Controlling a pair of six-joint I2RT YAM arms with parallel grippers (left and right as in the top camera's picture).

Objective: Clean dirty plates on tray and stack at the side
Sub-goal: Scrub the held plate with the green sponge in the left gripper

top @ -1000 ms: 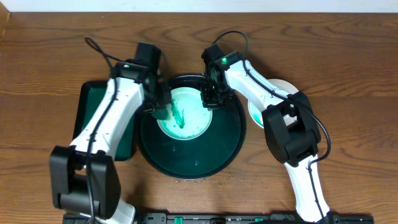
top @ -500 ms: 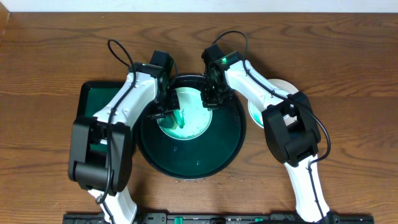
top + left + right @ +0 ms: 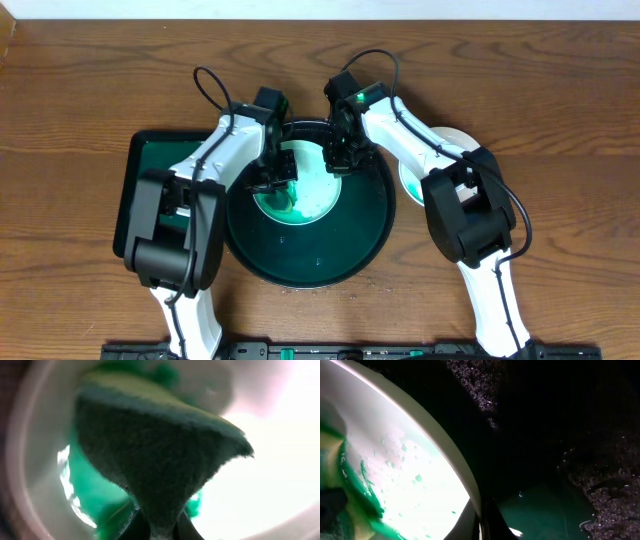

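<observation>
A white plate [image 3: 318,196] with a green smear lies in the back of the round black tray [image 3: 305,272]. My left gripper [image 3: 282,172] is shut on a dark green sponge [image 3: 150,460] and presses it onto the plate's left part [image 3: 280,465], beside wet green smear [image 3: 92,492]. My right gripper [image 3: 335,162] is shut on the plate's right rim [image 3: 447,462], with the jaws [image 3: 482,525] either side of the rim over the dark tray floor [image 3: 560,460]. Another white plate [image 3: 452,140] lies on the table to the right of the tray, partly hidden by the right arm.
A smaller rectangular dark green tray [image 3: 150,165] lies left of the round tray, partly under the left arm. Water drops dot the round tray's floor. Wooden table surrounds everything.
My left gripper has moved right and a little toward the front across the plate with the sponge, spreading the green smear. The right gripper has held still on the rim.
</observation>
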